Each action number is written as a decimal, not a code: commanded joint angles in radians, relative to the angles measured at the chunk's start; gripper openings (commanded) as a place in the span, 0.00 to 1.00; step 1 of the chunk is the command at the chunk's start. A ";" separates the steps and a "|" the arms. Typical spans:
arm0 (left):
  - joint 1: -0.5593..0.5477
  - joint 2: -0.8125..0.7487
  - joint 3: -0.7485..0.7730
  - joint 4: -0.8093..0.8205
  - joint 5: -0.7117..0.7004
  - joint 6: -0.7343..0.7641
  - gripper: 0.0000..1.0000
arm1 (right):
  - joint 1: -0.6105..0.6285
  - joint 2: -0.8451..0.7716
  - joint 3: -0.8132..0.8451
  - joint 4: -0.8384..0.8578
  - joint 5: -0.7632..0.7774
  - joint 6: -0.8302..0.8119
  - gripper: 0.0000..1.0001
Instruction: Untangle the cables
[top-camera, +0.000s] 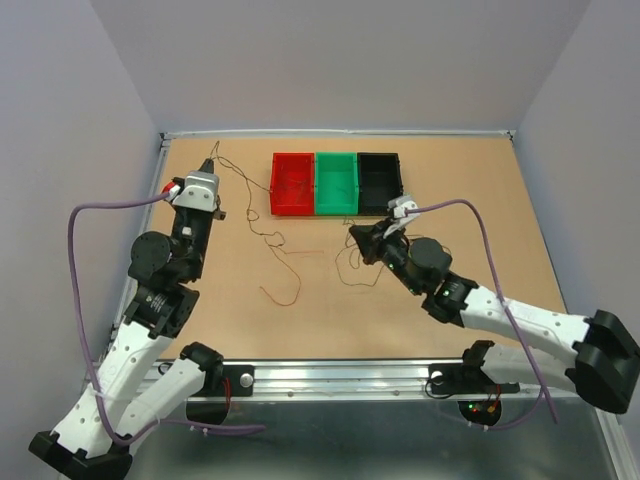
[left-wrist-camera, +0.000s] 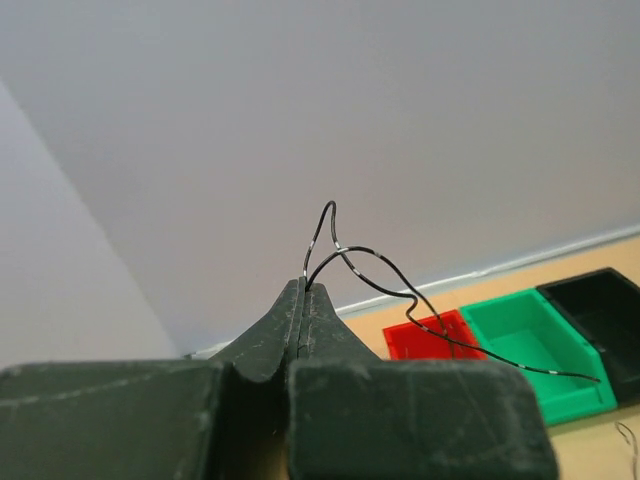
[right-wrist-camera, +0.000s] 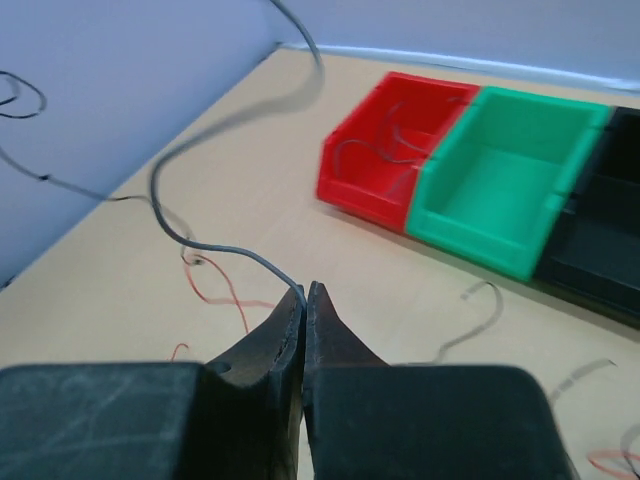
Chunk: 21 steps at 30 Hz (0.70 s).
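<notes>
My left gripper (top-camera: 211, 161) is raised at the far left and shut on a thin dark cable (left-wrist-camera: 372, 266); in the left wrist view the jaws (left-wrist-camera: 305, 286) pinch its looped end. The cable (top-camera: 246, 184) trails right towards the table middle. My right gripper (top-camera: 357, 234) is raised near the black bin, shut (right-wrist-camera: 308, 291) on a thin greyish cable (right-wrist-camera: 196, 243) that rises up and to the left. An orange-red cable (top-camera: 287, 287) lies curled on the table between the arms; it also shows in the right wrist view (right-wrist-camera: 228, 291).
A red bin (top-camera: 277, 186), a green bin (top-camera: 319, 184) and a black bin (top-camera: 399, 180) stand side by side at the back middle. The red bin holds thin wires (right-wrist-camera: 388, 150). Loose wire pieces (right-wrist-camera: 478, 312) lie by the right gripper. Walls enclose the table.
</notes>
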<state>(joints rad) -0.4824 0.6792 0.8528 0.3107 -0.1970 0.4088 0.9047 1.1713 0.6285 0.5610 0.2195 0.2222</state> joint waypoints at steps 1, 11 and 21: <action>0.002 0.017 -0.008 0.120 -0.169 0.038 0.00 | 0.007 -0.142 -0.073 -0.219 0.319 0.046 0.01; 0.007 0.025 -0.051 0.151 0.028 0.056 0.00 | 0.007 -0.384 -0.177 -0.352 0.184 -0.018 0.16; 0.007 0.055 0.066 0.027 0.232 0.042 0.00 | 0.007 -0.150 -0.113 -0.113 -0.213 -0.136 0.87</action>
<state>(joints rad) -0.4793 0.7311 0.8368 0.3294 -0.0696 0.4591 0.9047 0.9485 0.4637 0.2970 0.1837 0.1513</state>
